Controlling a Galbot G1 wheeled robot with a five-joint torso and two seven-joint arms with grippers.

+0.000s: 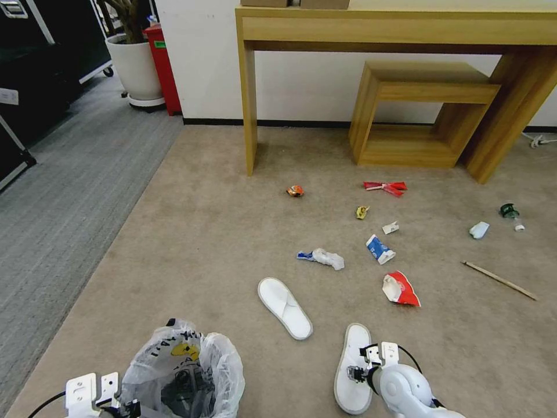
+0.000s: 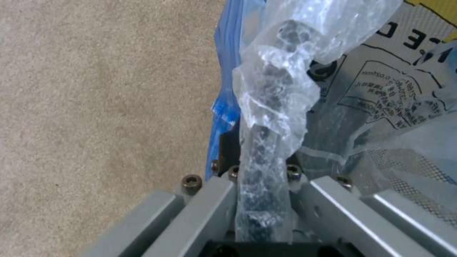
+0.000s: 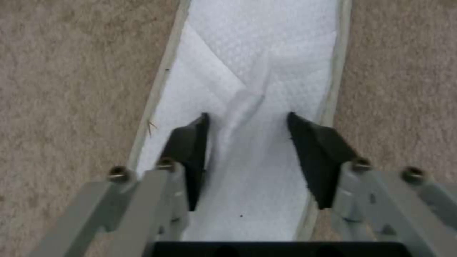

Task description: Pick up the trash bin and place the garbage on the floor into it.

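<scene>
I have the trash bin (image 1: 183, 374) at near left, its crinkly bag puffed over the rim, and my left gripper (image 2: 263, 167) has its jaws clamped on that bagged rim. At near right my right gripper (image 3: 247, 142) sits low over the nearer white slipper (image 1: 352, 371), jaws apart on either side of its strap. The other slipper (image 1: 284, 306) lies just beyond on the beige carpet (image 1: 191, 244), with a red wrapper (image 1: 400, 288), blue-white carton (image 1: 379, 249) and wooden stick (image 1: 499, 280) farther out.
</scene>
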